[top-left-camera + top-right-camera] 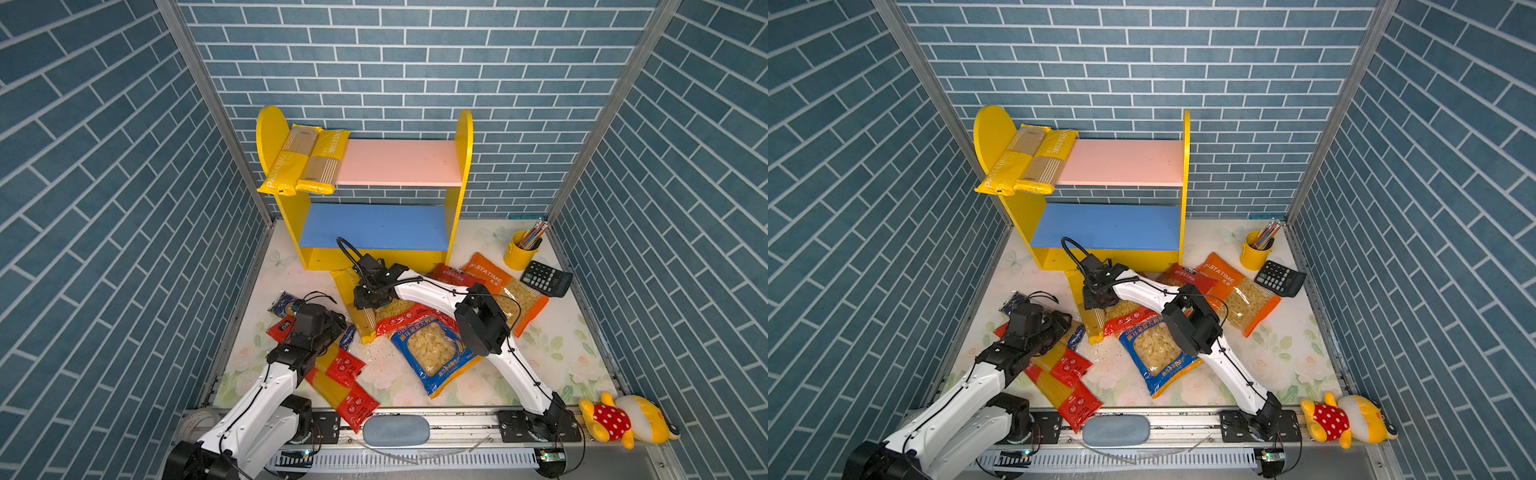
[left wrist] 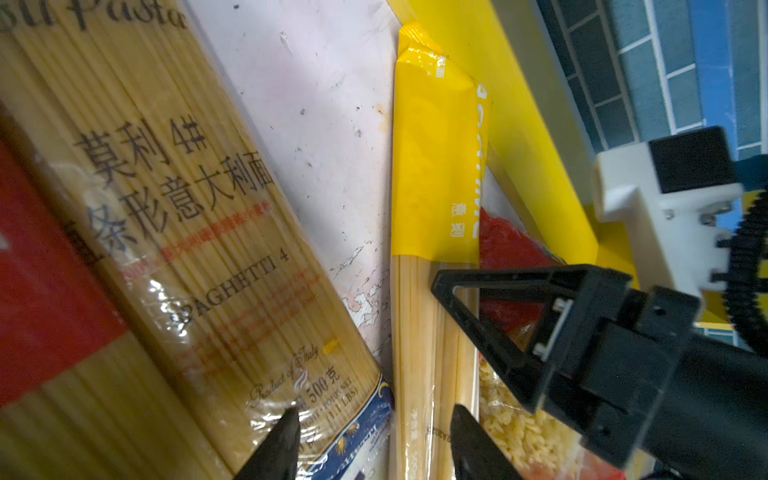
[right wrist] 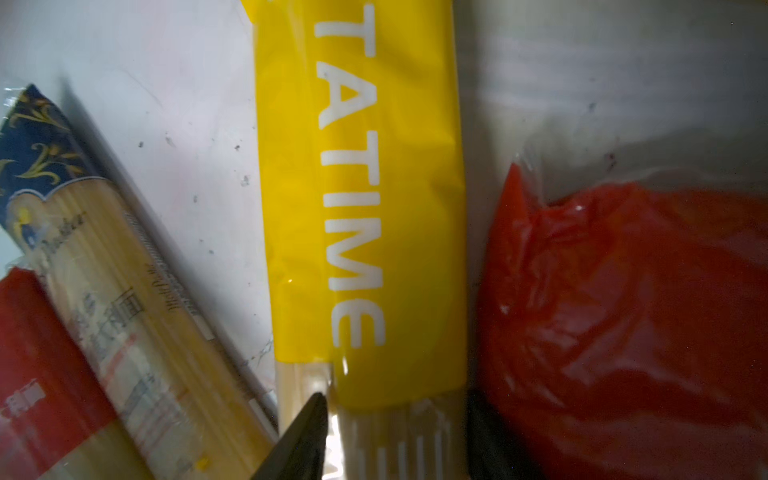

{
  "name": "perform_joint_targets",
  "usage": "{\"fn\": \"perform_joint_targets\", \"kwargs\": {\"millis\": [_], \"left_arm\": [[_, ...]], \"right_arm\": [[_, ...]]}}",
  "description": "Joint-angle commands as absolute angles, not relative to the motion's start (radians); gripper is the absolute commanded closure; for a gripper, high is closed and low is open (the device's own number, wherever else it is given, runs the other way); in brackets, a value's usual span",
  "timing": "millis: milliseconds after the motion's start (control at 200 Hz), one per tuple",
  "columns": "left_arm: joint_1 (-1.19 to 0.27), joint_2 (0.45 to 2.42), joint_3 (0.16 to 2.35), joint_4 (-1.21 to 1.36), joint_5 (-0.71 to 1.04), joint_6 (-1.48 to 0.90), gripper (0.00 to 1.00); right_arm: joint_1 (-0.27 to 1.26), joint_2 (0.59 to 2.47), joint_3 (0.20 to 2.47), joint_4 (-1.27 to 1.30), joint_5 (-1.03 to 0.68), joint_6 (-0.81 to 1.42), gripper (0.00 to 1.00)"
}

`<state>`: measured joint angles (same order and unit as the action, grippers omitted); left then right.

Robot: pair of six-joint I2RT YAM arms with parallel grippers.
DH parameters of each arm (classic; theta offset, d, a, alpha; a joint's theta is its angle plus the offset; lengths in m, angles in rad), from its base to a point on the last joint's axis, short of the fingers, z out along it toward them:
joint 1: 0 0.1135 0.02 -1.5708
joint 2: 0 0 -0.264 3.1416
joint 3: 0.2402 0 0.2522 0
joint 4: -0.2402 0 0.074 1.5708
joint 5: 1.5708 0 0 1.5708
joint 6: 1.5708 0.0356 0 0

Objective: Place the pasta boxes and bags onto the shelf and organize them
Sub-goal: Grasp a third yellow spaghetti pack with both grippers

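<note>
Right end effector (image 3: 395,440): jaws apart, one finger on each side of the yellow spaghetti pack (image 3: 361,208), near where its yellow wrap meets the clear part. The pack lies flat on the surface (image 1: 557,357) in front of the shelf (image 1: 462,166); no squeeze is visible and I can't tell if the pads touch it. A red short-pasta bag (image 3: 623,311) lies just beside that pack. Left end effector (image 2: 376,444): jaws apart, nothing held. One fingertip is over the blue end of the dark-blue spaghetti pack (image 2: 187,208), the other over the clear part of the yellow pack, and the right arm's black finger is close by in the left wrist view. In both top views the dark-blue pack is mostly hidden under the left arm, beside two red spaghetti packs (image 1: 347,368) lying near the surface's front-left. A blue short-pasta bag (image 1: 436,353) touches the red bag. An orange short-pasta bag (image 1: 507,291) and a second red bag (image 1: 451,274) lie farther right, partly under the right arm. On the shelf, two yellow packs (image 1: 305,160) lie side by side at the left end of the pink upper board (image 1: 399,162), overhanging its front edge. The blue lower board (image 1: 374,226) sits below. At back right are a yellow pencil cup (image 1: 519,249) and a calculator (image 1: 546,278). A plush toy (image 1: 615,419) lies at the front-right edge.
</note>
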<state>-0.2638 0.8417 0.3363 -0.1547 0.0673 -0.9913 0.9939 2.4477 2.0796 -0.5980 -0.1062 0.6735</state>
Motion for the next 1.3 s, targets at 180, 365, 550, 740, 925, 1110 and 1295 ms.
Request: {"fn": "perform_joint_targets", "kwargs": {"millis": [180,365,550,740,925,1110,1295], "left_arm": [[-0.216,0.791,0.392,-0.240,0.070,-0.966,0.41],[-0.169,0.756,0.466,-0.321,0.098,-0.924,0.41],[-0.118,0.709,0.547,-0.370,0.141,-0.889,0.38],[-0.066,0.714,0.522,-0.214,0.302,-0.942,0.22],[-0.105,0.811,0.488,0.093,0.476,-1.024,0.12],[-0.262,0.907,0.498,0.313,0.487,-1.010,0.06],[-0.345,1.036,0.513,0.528,0.542,-1.029,0.05]], "right_arm": [[1.012,2.408,1.992,-0.554,-0.165,0.650,0.75],[1.011,2.241,1.913,-0.450,-0.230,0.663,0.88],[1.009,2.066,1.775,-0.304,-0.257,0.727,0.93],[1.002,1.909,1.590,-0.183,-0.231,0.759,0.94],[0.996,1.686,1.318,0.005,-0.143,0.738,0.95],[0.995,1.493,1.132,0.124,-0.062,0.688,0.95],[0.989,1.378,1.058,0.172,-0.082,0.673,0.94]]}}
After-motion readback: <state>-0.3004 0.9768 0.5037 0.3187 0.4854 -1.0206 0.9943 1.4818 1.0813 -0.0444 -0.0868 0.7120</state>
